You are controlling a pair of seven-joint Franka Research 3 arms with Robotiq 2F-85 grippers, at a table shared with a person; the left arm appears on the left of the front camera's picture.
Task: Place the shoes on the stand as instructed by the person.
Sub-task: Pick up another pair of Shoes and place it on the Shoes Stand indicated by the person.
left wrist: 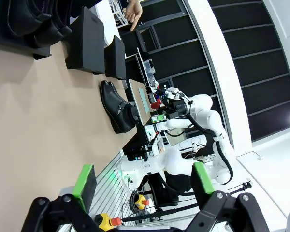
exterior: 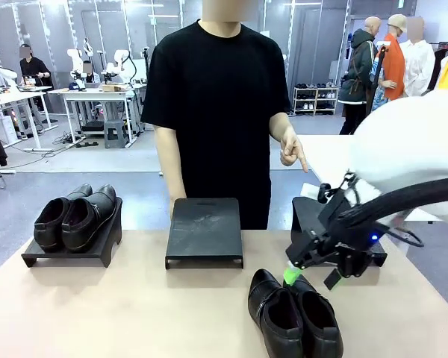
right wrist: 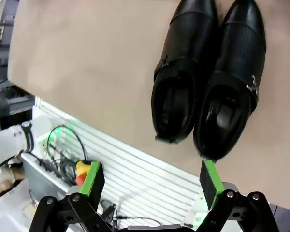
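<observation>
One pair of glossy black shoes (exterior: 294, 317) lies on the tan table near the front right, also seen as the shoes (right wrist: 208, 82) and the shoes (left wrist: 117, 105). A second pair (exterior: 76, 216) sits on the left stand (exterior: 30, 257). The middle stand (exterior: 204, 235) holds nothing. My right gripper (exterior: 310, 277) hovers open just above the near pair's far ends, in front of the right stand (exterior: 302, 216). In the right wrist view, the right gripper (right wrist: 152, 181) has one green pad (right wrist: 210, 181) close to a heel. My left gripper (left wrist: 144, 181) is open, holding nothing. The person's hand (exterior: 291, 151) points down toward the right stand.
The person stands behind the middle stand at the table's far edge. The table's near edge runs close under the loose pair. Open tabletop lies at the front left. Work tables and shelves stand far behind.
</observation>
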